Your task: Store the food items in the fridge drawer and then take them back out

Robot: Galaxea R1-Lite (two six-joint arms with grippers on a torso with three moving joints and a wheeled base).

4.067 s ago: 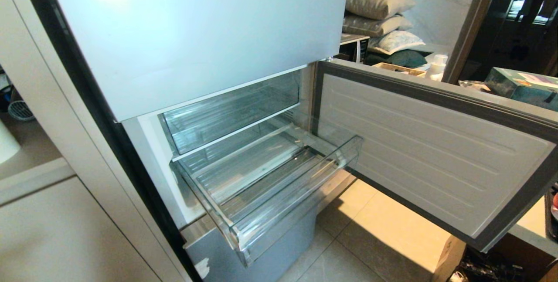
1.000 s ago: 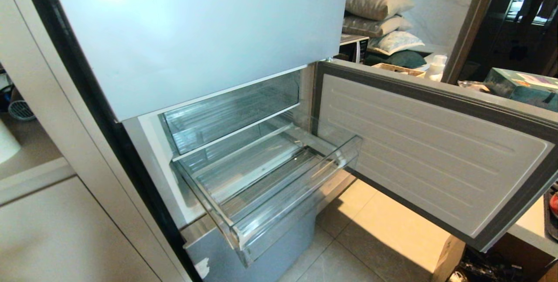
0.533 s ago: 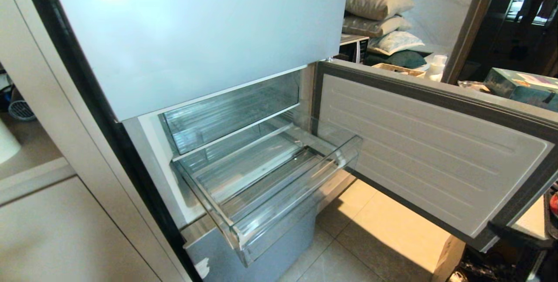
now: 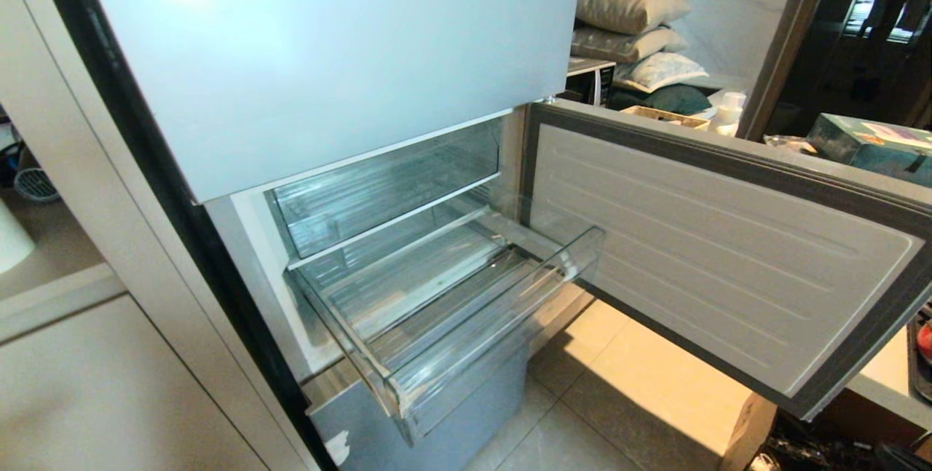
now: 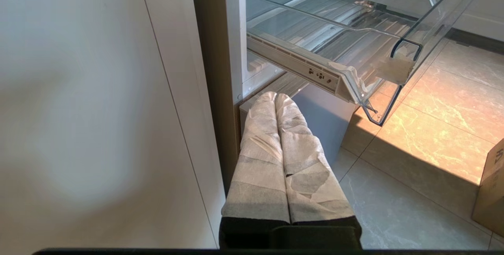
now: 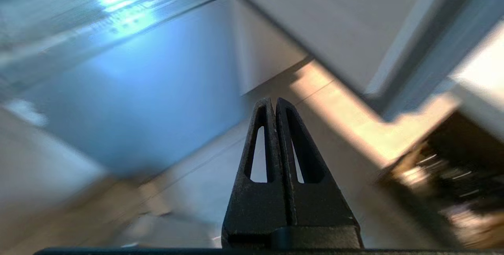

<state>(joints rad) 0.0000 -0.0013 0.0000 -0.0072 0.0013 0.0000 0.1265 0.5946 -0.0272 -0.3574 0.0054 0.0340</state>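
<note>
The fridge drawer [image 4: 495, 311] is pulled out of the open fridge, clear plastic with a tall front lip, and nothing lies in it. The left wrist view shows the fridge drawer [image 5: 409, 38] from above its left side. My left gripper [image 5: 275, 96], with fingers wrapped in pale tape, is shut and empty, in front of the fridge's left edge, short of the drawer. My right gripper [image 6: 274, 100], with black fingers, is shut and empty above the floor tiles near the blue lower panel [image 6: 130, 89]. A sliver of red [image 4: 926, 340] shows at the far right edge; I cannot tell what it is.
The open fridge door [image 4: 713, 252] swings out to the right over the tiled floor [image 4: 641, 391]. A cardboard box [image 4: 750, 427] stands under its corner. A pale cabinet [image 4: 109, 384] flanks the fridge on the left. A counter [image 4: 888, 376] lies behind the door's edge.
Half a second ago a dark arm showed at the head view's lower right, under the door corner; it has now dropped almost out of that view. The drawer and door have not moved.
</note>
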